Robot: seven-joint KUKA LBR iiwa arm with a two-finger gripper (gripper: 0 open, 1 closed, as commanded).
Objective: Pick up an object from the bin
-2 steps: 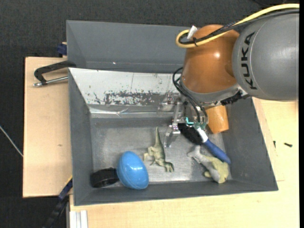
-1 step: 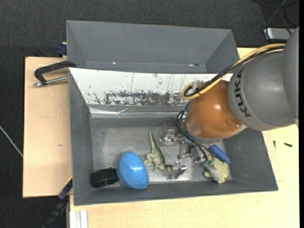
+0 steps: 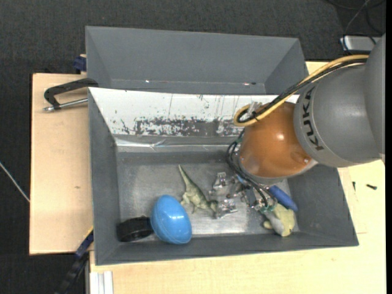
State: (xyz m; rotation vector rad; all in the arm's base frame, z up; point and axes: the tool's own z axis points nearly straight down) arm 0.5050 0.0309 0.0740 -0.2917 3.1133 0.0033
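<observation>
Right now I have the gripper (image 3: pixel 224 201) set low over the floor of the grey bin (image 3: pixel 190 60). It sits just below the orange cover (image 3: pixel 272 149) at the wrist, and the arm (image 3: pixel 343 118) reaches in from the view's right. On my feed the tool is a cluster of bright metal against the grey floor. I cannot tell whether it is open or closed, or whether anything sits in it.

Nearest the gripper is a pale green toy dinosaur (image 3: pixel 195 196), lying just beside the tip on the view's left. One long thin end points away towards the back wall. Its other end reaches right up to the metal, though I cannot make out actual contact.

Beyond the dinosaur, further from the tip and closer to the front wall, lies a blue egg-shaped thing (image 3: pixel 170 219). A small black ring (image 3: pixel 135 228) rests against the egg's far side.

On the opposite side of the gripper, near it, a short blue stick (image 3: pixel 285 199) pokes out from under the wrist. A cream-yellow lump (image 3: pixel 280 222) lies just beside the stick, near the front wall and apart from the tip.
</observation>
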